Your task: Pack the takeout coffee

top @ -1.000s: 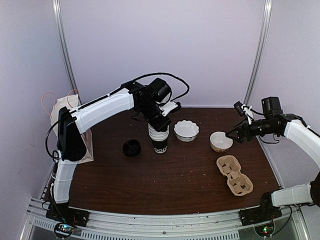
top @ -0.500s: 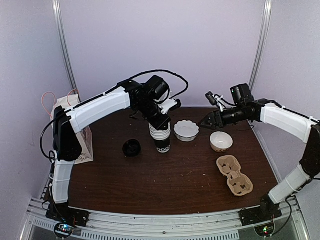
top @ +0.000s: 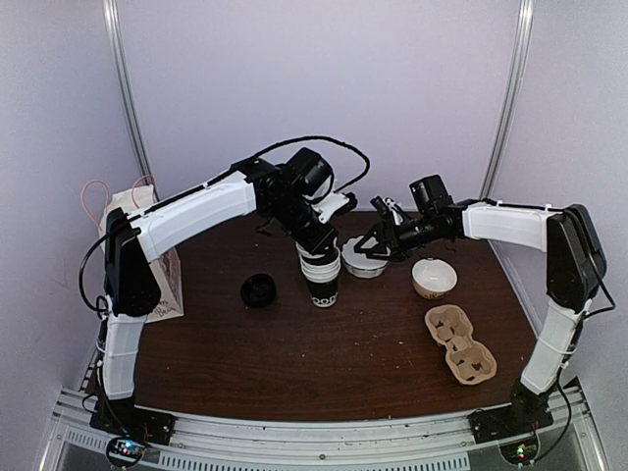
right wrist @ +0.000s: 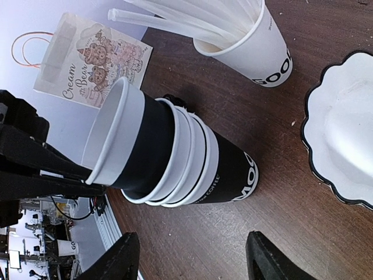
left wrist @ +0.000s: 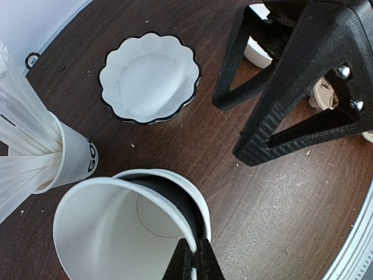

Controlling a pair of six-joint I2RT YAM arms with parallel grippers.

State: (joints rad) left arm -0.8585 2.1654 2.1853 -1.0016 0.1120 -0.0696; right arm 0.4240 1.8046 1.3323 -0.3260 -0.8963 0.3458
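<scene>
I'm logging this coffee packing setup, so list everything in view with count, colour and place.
black cup: one, black with white lettering, mid-table, bottom of a stack
nested cups: several, white and black, stacked in the black cup
lid: one, black, on the table left of the stack
dish: one, white, scalloped with a dark rim, right of the stack
bowl: one, cream, right of the dish
carrier: one, brown cardboard, near right
straw cup: one, white, holding pale straws, behind the stack
bag: one, printed paper, far left edge
table: one, dark brown
left gripper: shut on the top nested cup's rim
right gripper: open, empty, beside the dish
</scene>
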